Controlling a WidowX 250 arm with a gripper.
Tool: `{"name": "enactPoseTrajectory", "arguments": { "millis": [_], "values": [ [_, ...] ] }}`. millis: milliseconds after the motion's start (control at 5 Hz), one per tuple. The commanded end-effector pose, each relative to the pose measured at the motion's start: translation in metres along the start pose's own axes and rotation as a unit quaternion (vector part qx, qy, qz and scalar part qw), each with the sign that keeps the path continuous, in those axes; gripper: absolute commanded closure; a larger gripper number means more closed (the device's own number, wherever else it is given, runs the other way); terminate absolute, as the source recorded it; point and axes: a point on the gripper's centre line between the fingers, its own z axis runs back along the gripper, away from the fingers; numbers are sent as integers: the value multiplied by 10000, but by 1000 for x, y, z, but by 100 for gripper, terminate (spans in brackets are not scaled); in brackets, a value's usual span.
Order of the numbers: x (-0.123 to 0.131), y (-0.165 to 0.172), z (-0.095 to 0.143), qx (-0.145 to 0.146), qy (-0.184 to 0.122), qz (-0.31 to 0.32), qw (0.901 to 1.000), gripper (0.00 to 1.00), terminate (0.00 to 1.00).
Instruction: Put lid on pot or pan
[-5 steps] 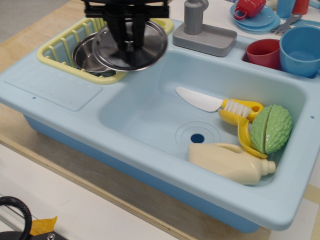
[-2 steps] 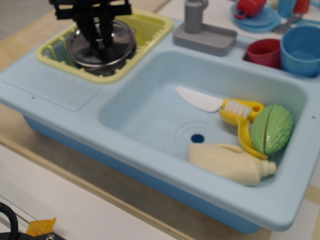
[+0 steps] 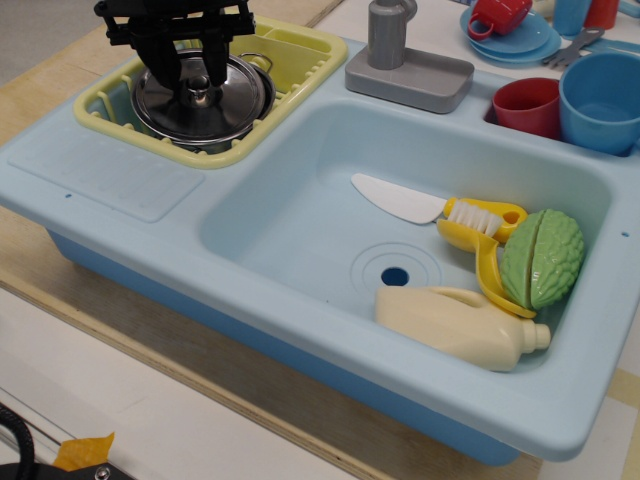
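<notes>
The shiny steel lid (image 3: 225, 100) lies flat on the small steel pot (image 3: 262, 64), which stands in the yellow dish rack (image 3: 300, 55) at the back left. Only the pot's rim and a loop handle show under the lid. My black gripper (image 3: 192, 78) hangs right above the lid. Its fingers (image 3: 162, 68) stand apart on either side of the lid's small knob (image 3: 200, 96), which shows free between them. The gripper is open.
The light blue sink (image 3: 130, 175) holds a white knife (image 3: 395, 198), a yellow brush (image 3: 485, 235), a green vegetable (image 3: 542, 258) and a cream bottle (image 3: 455, 325). A grey faucet (image 3: 405, 60) stands behind. Red (image 3: 527, 105) and blue cups (image 3: 600, 100) are at the right.
The gripper carried the lid left and down from over the rack's right edge onto the pot. Its fingers have since spread apart from the knob.
</notes>
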Motion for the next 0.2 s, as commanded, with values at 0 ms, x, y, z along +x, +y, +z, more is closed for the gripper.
{"name": "enactPoseTrajectory", "arguments": {
  "millis": [0],
  "values": [
    [11, 2, 12, -18, -253, 46, 9997, 0, 100]
  ]
}}
